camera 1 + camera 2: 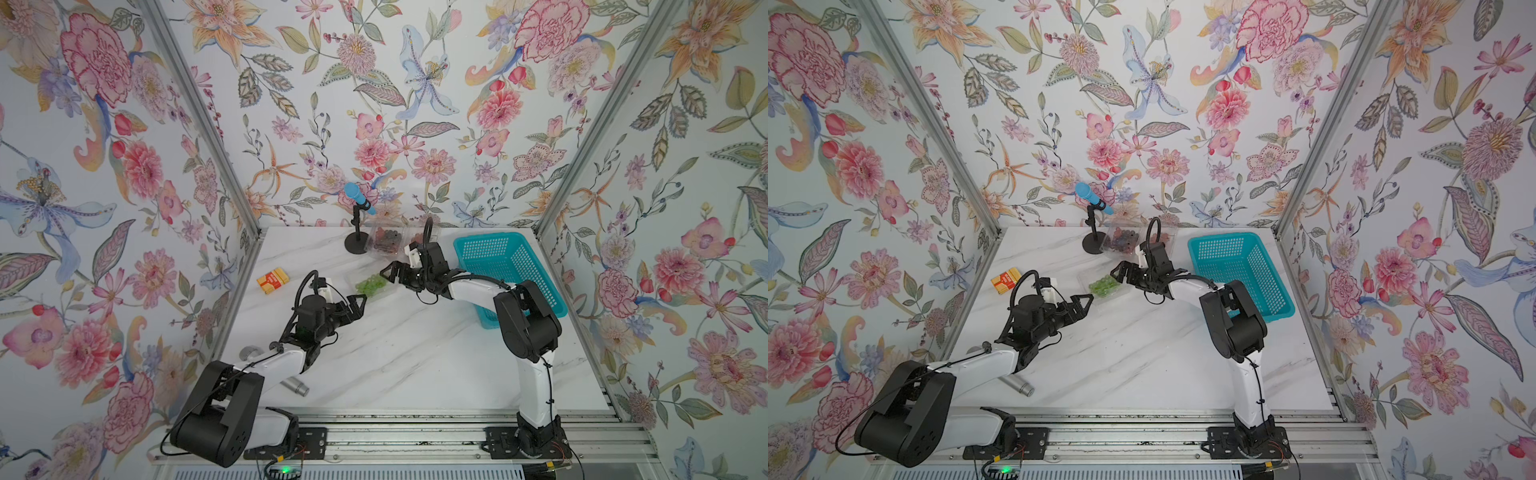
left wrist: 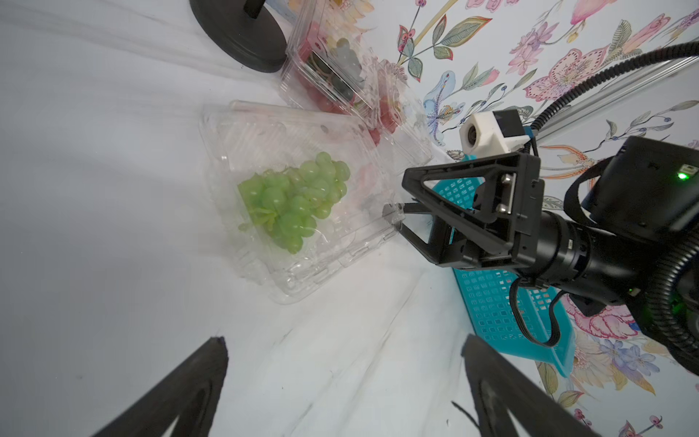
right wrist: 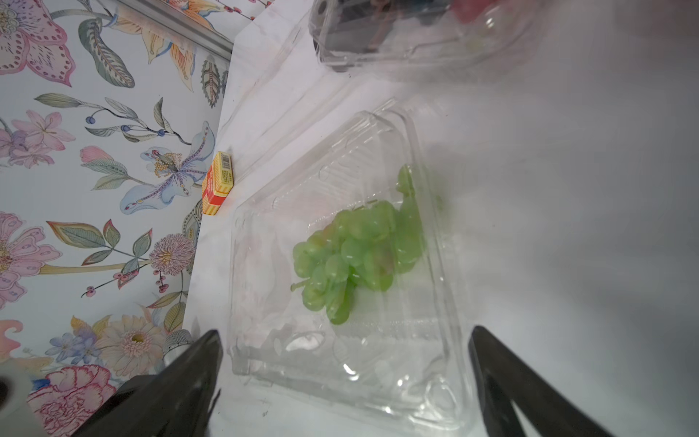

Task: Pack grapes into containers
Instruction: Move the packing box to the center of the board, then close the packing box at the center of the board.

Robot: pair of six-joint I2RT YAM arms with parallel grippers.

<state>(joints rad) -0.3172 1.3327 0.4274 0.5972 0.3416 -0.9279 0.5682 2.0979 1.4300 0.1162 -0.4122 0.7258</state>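
**Tools**
- Left gripper [image 1: 360, 305]: the jaws are fully spread and hold nothing. It hangs just beside the near-left side of the centre container and is not touching it. In the left wrist view its two black fingers [image 2: 212, 363] stand apart over bare tabletop.
- Right gripper [image 1: 384, 274]: the jaws are fully spread and hold nothing. In the left wrist view the container's right corner lies between its fingertips [image 2: 406, 179]. Whether they touch it cannot be determined.

**Task items**
- The bunch of small round green grapes [image 1: 371, 284] lies inside a clear thin plastic clamshell container [image 2: 302, 280] near the centre of the white marbled tabletop [image 1: 395, 357]. The berries are seen through the plastic. Whether the lid is latched cannot be determined.
- A second clear clamshell container [image 1: 384, 249], holding dark purple-black grapes [image 1: 388, 237], stands at the middle of the far edge.
- A third clear container [image 1: 1169, 232], just to the right of the second, holds red-pink grapes [image 2: 389, 109]. The right arm hides part of it in both top views.

**Other items**
- The teal perforated plastic basket [image 1: 498, 257] lies along the right edge, reaching towards the far-right corner.
- The blue microphone [image 1: 359, 199] on a black round-based stand [image 1: 356, 242] is at the far edge, touching or just beside the dark-grape container.
- The small orange and yellow cardboard box [image 1: 273, 279] is near the left edge.
- The grey metal cylinder [image 1: 295, 387] lies near the near-left corner, partly under the left arm.
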